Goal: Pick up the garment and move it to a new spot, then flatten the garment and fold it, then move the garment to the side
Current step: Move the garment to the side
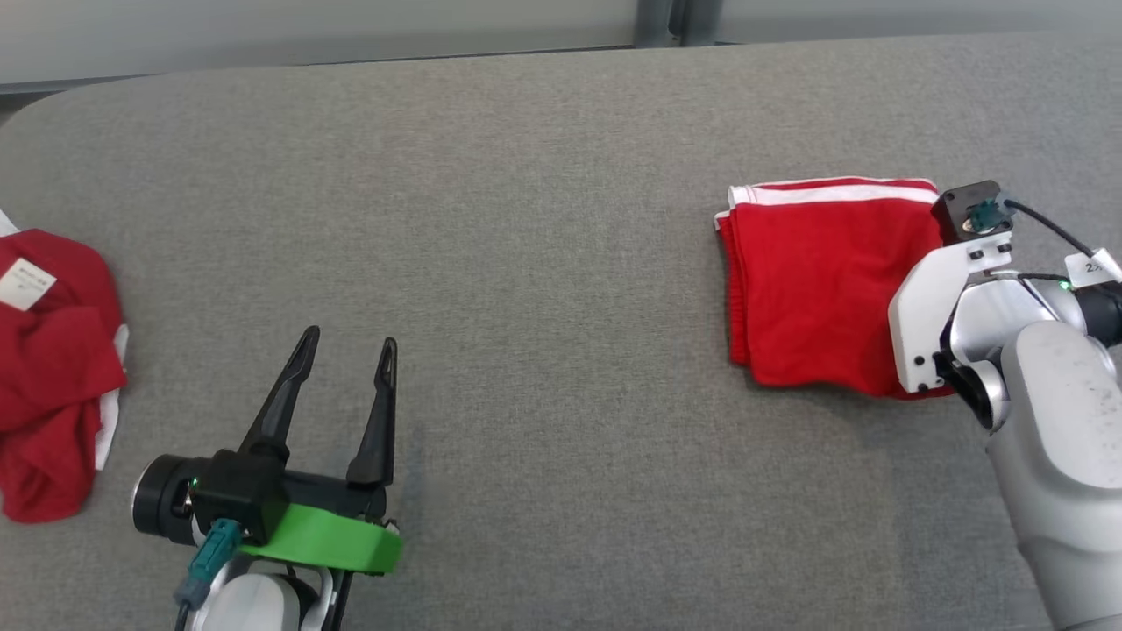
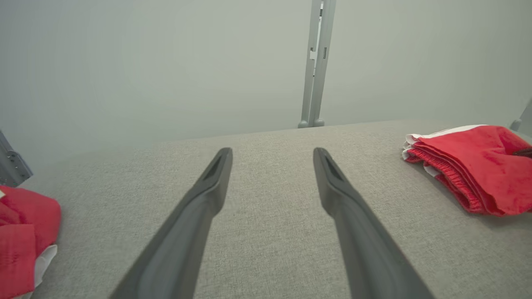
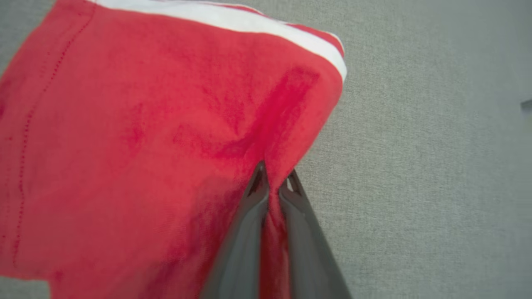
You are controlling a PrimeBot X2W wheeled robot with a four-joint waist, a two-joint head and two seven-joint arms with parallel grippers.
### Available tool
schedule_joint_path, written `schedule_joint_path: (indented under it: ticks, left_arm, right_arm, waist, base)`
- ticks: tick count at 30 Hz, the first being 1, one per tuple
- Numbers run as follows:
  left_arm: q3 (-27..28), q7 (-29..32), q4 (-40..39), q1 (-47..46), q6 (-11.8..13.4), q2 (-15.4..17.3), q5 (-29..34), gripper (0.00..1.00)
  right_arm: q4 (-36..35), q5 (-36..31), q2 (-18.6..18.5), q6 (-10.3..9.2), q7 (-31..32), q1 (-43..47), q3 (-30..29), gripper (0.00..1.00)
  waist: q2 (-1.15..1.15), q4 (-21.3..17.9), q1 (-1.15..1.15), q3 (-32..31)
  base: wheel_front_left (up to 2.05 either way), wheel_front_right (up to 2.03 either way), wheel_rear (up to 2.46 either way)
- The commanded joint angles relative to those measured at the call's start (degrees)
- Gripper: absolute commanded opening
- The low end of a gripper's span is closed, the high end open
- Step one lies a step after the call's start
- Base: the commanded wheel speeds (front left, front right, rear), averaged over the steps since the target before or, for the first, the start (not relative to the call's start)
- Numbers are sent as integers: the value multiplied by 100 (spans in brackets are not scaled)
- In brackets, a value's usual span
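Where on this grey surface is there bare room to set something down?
The widest bare stretch of the grey surface lies between the crumpled red garment at the left edge and the folded red garment on the right, beyond the open left claw. Crowded: the right side, where the right claw pinches that garment's edge.

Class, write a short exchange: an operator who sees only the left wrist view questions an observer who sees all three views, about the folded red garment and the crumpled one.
Operator: Is anything holding the folded garment?
Observer: Yes. The right gripper is shut on a pinch of fabric at its right edge.
Operator: Is there anything on the crumpled garment?
Observer: A white tag lies on top of it, near its far end.
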Motion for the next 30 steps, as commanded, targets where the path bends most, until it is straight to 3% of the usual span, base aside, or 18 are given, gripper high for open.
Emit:
schedule_joint_path:
  ticks: [1,3,11,26,30]
  left_arm:
    - [-23,-16,-36,-166,-27,78,58,100]
    - [-38,-17,-65,-199,-29,84,48,100]
    - [-183,-17,-416,-448,-30,243,73,100]
    - [-416,-17,-836,-476,-21,544,-14,100]
    - [-422,-14,-888,-476,-18,615,-31,100]
  right_arm:
    - [-73,131,-200,-10,12,-103,162,0]
    - [-92,178,-311,-10,-13,-130,253,0]
    - [-80,541,-1417,-10,-492,-494,1006,0]
    - [396,971,-3849,-11,-1490,-1068,2359,0]
    - [580,945,-4266,-11,-1664,-1199,2584,0]
  waist:
    - [0,-485,0,473]
    - [0,-528,0,542]
    - [0,-626,0,1061]
    - [0,-360,0,1595]
    - [0,-302,0,1641]
  base:
    - [0,0,0]
    - [0,0,0]
    - [0,0,0]
    - [0,0,0]
    - [0,0,0]
